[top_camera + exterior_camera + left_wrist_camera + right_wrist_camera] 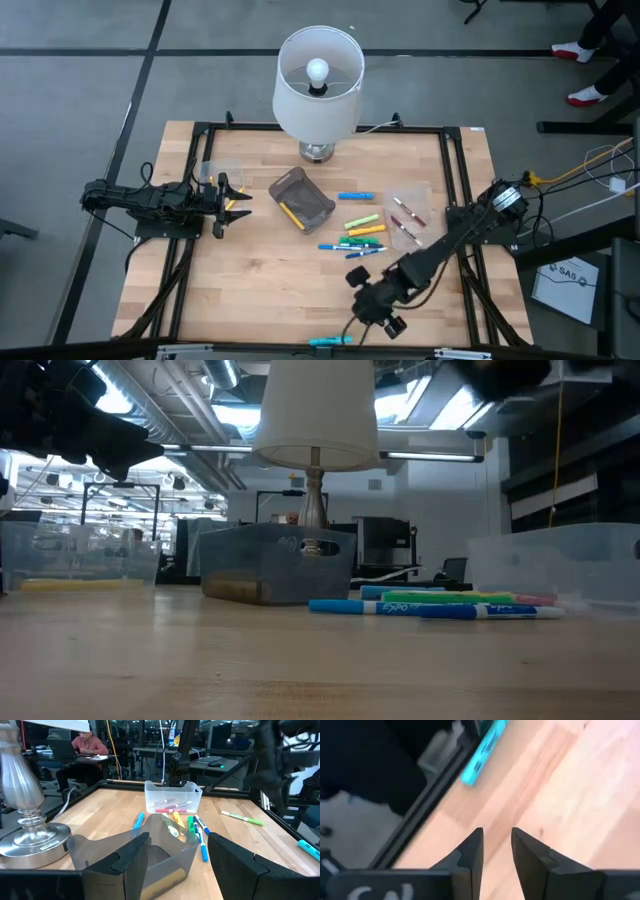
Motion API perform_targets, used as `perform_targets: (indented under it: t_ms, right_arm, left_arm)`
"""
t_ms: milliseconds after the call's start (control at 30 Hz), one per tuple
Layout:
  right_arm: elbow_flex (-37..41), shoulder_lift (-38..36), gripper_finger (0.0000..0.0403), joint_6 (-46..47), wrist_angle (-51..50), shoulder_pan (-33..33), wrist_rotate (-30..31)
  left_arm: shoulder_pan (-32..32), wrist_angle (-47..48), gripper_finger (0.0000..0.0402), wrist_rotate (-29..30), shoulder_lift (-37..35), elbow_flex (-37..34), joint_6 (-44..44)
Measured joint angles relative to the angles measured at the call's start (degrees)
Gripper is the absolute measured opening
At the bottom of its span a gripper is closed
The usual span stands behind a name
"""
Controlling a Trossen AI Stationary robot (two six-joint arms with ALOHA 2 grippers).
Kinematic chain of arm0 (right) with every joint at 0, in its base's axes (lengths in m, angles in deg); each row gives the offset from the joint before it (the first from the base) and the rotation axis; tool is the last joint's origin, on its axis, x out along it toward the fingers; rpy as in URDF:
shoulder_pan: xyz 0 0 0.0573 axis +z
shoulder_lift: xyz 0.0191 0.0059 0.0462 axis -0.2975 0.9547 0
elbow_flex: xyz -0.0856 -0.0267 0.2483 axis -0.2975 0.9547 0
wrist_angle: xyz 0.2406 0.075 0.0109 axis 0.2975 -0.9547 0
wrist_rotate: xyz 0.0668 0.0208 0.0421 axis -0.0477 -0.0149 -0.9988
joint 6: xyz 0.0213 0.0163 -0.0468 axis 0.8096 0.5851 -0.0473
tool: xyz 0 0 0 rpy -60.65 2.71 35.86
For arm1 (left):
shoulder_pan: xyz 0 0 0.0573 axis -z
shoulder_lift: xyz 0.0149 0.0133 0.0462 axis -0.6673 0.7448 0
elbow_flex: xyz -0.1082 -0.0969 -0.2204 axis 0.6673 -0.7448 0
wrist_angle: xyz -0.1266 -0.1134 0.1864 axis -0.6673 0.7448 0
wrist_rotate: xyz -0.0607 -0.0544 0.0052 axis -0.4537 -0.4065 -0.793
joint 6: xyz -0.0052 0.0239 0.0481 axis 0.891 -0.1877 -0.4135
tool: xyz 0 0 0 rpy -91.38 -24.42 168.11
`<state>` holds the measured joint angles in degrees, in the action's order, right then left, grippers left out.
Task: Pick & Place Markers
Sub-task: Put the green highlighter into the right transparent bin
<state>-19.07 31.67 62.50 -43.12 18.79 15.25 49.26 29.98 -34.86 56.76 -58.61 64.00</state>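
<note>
The thin plastic markers [362,232] lie loose at the middle of the wooden desk [250,290]; a cyan one [330,341] lies at the bottom edge. They look light, stiff and smooth, so they may roll; mid-barrel is the best hold. The right gripper [385,322], jaws slightly apart and empty, hovers near the cyan one. The left gripper [238,194], at middle left, has its jaws half open.

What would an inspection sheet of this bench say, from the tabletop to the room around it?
Surface: wooden table, black frame.
Job's things: markers loose mid-table; cyan marker at near edge; some in clear bin; yellow one in grey bin.
Clutter: lamp.
Grippers: left gripper open, empty, beside grey bin; right gripper open, empty, near cyan marker.
Cables: bundle at right.
Surroundings: seated person beyond the table.
</note>
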Motion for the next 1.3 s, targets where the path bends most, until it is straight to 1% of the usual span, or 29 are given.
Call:
perform_targets:
  t_ms: [67,133,333,467,600,767,967,1233,1300]
  right_arm:
    - [-2.40,0.00,0.0105,0.02,-4.89,1.27,1.53]
    - [-3.79,0.00,0.0115,0.28,-7.62,2.25,1.61]
    - [-4.47,0.08,0.0170,0.46,-9.55,4.38,1.80]
    - [-4.47,0.09,0.0207,0.05,-13.27,5.04,1.83]
    - [-4.20,0.45,0.0224,-0.10,-15.38,5.13,2.77]
    - [-4.07,3.24,0.0225,0.31,-18.44,5.83,2.80]
    - [-3.99,7.54,0.0211,2.76,-24.32,7.62,2.68]
    - [-3.99,9.09,0.0192,3.10,-24.93,7.91,4.00]
    - [-3.66,9.11,0.0189,3.11,-24.60,7.93,5.22]
  left_arm:
    - [-0.02,0.00,0.0196,-0.01,0.00,0.00,0.00]
    - [-0.02,0.00,0.0196,-0.01,0.00,0.00,0.00]
    - [-0.02,0.00,0.0196,-0.01,0.00,0.00,0.00]
    - [-0.01,0.00,0.0196,-0.01,0.00,0.00,0.00]
    - [0.00,0.00,0.0196,-0.01,0.00,0.00,0.00]
    - [0.00,-0.02,0.0196,-0.03,0.00,0.00,0.00]
    - [-0.01,0.02,0.0196,-0.03,0.00,0.00,0.00]
    - [-0.01,0.01,0.0196,-0.03,0.00,0.00,0.00]
    - [0.00,0.02,0.0196,-0.02,0.00,0.00,0.01]
